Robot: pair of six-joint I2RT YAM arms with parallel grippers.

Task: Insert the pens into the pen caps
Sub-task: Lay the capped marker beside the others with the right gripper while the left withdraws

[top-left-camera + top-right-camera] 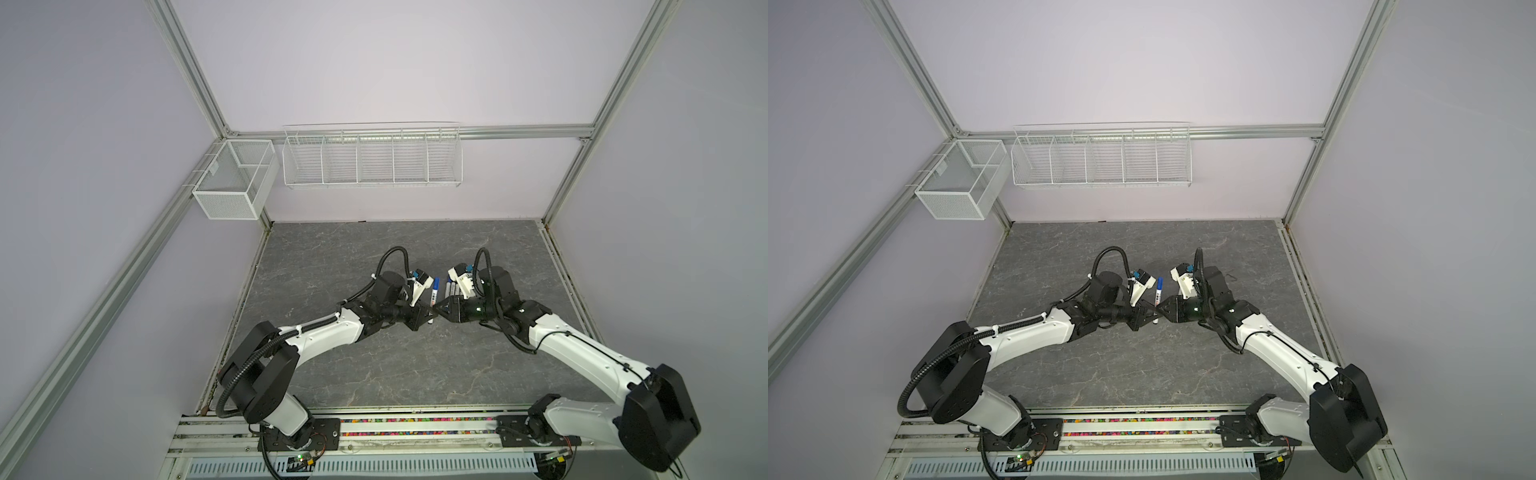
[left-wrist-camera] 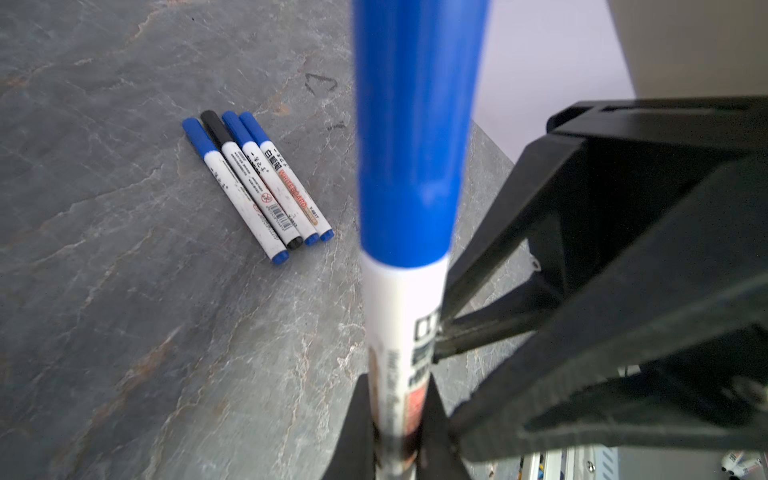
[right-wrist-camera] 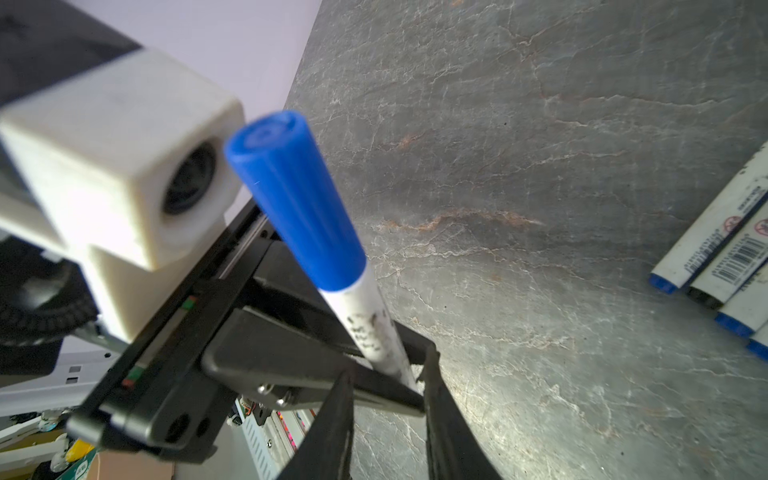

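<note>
Left fingers (image 2: 360,415) clamped tight on white barrel of pen (image 2: 401,316). Blue cap (image 2: 413,145) sat on its upper end. Pen was held tilted, up off tabletop (image 2: 124,291), just beside row (image 2: 257,183) of four capped pens, on left arm's side of it. Row lay flat, pens side by side: three blue caps, one black. Right fingers (image 3: 340,403) stood parted, loosely astride same barrel, gripping nothing.

- I see a slim white plastic marker pen (image 2: 397,324) with black and red print, under a blue cylindrical plastic cap (image 2: 415,145).
- Four more white printed pens (image 2: 257,187): three blue-capped, one black-capped.
- Flat stone-look tabletop (image 2: 124,311): grey, with white and rust veins.
</note>
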